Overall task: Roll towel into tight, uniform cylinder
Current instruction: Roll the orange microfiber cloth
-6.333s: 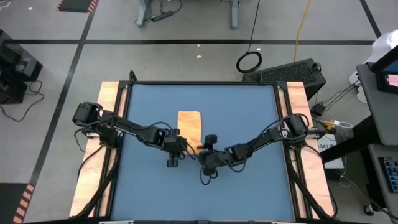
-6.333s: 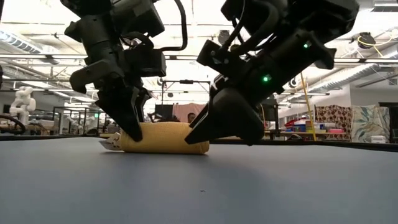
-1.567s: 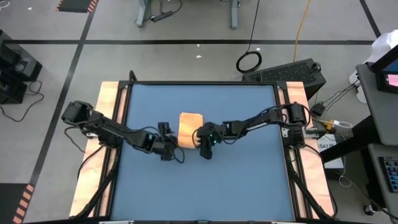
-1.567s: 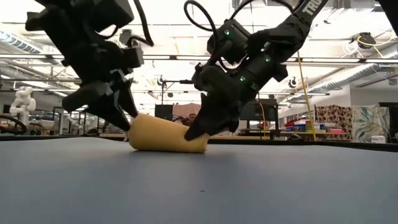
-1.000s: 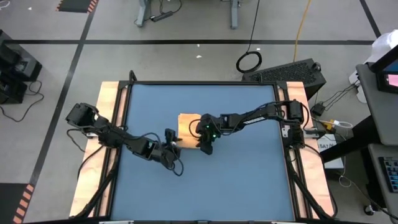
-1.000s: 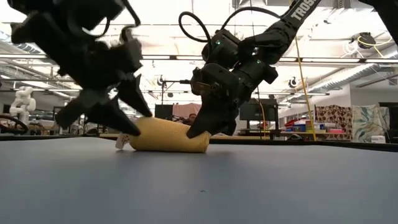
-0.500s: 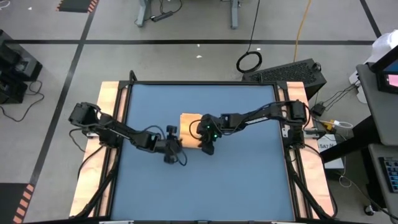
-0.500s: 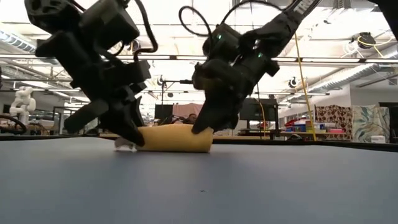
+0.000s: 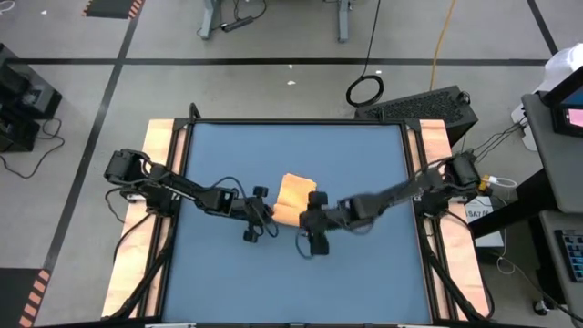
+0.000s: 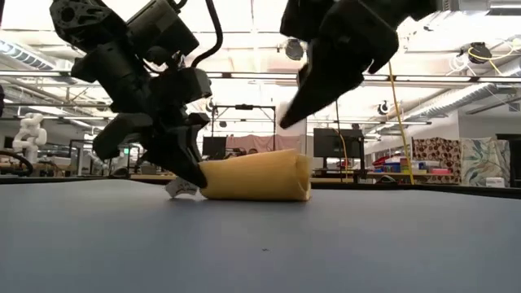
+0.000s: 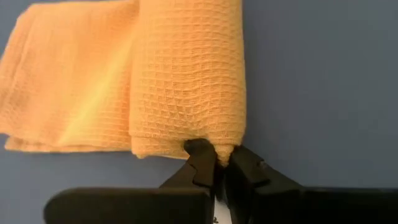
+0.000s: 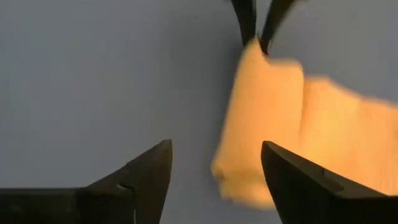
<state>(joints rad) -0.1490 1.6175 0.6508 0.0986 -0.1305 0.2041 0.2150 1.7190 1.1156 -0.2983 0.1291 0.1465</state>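
The orange-yellow towel (image 9: 293,197) lies on the blue table, partly rolled: a thick roll (image 11: 189,74) with a flat part (image 11: 62,81) beside it. Its small white tag (image 10: 181,189) shows at the roll's left end in the low view. My left gripper (image 9: 266,212) is shut on that end of the roll (image 10: 256,175). My right gripper (image 9: 308,221) is open and empty. It hangs above the roll's other end (image 10: 295,112), and its two fingers stand apart in the right wrist view (image 12: 214,149), with the towel (image 12: 267,143) ahead of them. My left gripper pinches the edge of the roll's end (image 11: 214,148) between its two fingers (image 11: 200,157), at their free ends. The fingers come slanting down from the table's left, along the roll's length. The roll lies on the table; how many layers are caught cannot be told.
The blue mat (image 9: 364,264) has wooden strips along its left (image 9: 150,200) and right (image 9: 442,210) sides. Cables and a dark case (image 9: 428,105) lie on the floor beyond the table's far edge.
My right gripper has come off the towel, risen and drawn back toward the table's near right. The towel has turned about and shifted a little toward the right, its right end swung nearer. My left gripper has closed at the roll's left end, moving slightly right with it.
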